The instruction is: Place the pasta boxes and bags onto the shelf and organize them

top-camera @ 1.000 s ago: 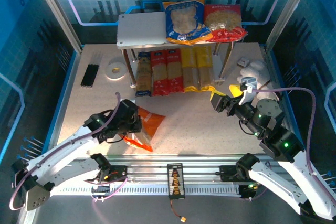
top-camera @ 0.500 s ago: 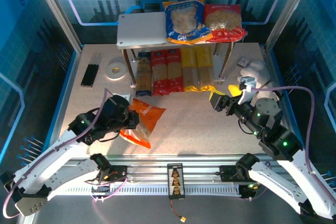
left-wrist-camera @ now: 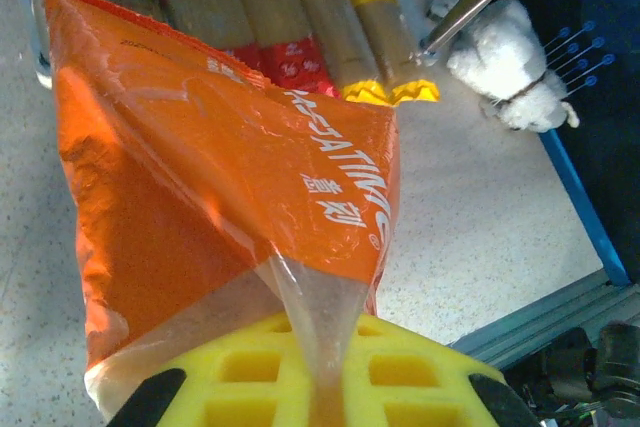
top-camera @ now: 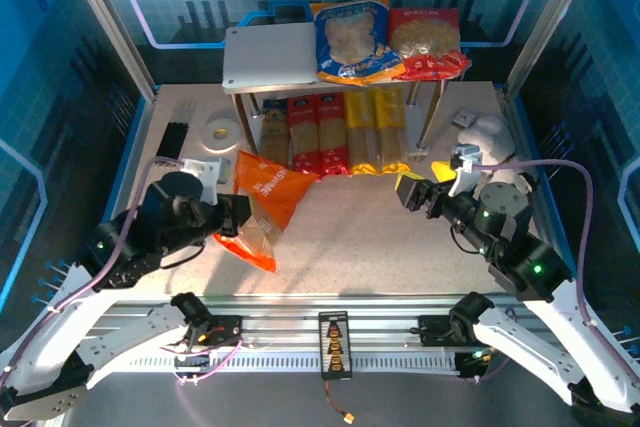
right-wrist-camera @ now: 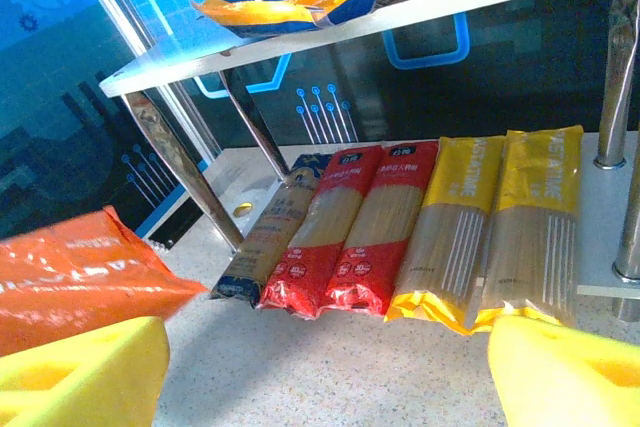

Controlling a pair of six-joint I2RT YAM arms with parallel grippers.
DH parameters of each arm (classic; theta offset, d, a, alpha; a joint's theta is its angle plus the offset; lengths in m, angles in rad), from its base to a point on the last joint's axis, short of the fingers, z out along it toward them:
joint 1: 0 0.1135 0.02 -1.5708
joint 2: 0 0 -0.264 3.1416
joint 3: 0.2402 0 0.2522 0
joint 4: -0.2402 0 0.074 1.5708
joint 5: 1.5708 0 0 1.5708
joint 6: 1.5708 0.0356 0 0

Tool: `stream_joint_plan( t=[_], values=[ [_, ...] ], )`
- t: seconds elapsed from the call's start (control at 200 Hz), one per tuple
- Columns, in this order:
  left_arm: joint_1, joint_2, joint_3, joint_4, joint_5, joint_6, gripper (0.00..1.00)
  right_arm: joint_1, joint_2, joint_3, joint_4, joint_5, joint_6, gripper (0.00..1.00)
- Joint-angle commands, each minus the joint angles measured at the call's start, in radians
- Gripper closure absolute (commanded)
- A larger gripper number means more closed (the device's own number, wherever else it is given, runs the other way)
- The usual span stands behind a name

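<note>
On the left side of the tabletop [top-camera: 360, 227], the left fingers [left-wrist-camera: 290, 377] pinch the orange bag [top-camera: 262, 202] by its clear end, tilted, possibly lifted off the surface. Opposite, the right fingers [top-camera: 425, 185] stand spread and empty, facing the shelf [top-camera: 265, 55]. Its top board carries the blue bag [top-camera: 350, 42] and red bag [top-camera: 428, 42]; five pasta boxes [top-camera: 335, 132] lie beneath.

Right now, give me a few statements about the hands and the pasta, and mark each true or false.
The left hand is shut on the orange bag. True.
The right hand is shut too. False: it is open, holding nothing.
All five pasta boxes lie under the top board of the shelf. True.
The blue bag lies down among the boxes. False: it sits on that top board beside the red bag.
</note>
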Motion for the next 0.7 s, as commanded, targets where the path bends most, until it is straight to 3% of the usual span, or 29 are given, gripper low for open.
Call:
stream_joint_plan(
  t=[0.0,0.695],
  values=[
    [-0.005,-0.013,0.097,0.097,-0.033,0.070,1.00,0.012,0.005,0.030,0.017,-0.002,0.014,0.16],
    [-0.004,0.157,0.448,0.235,-0.189,0.337,1.00,0.012,0.046,0.043,0.026,-0.019,0.016,0.16]
  ],
)
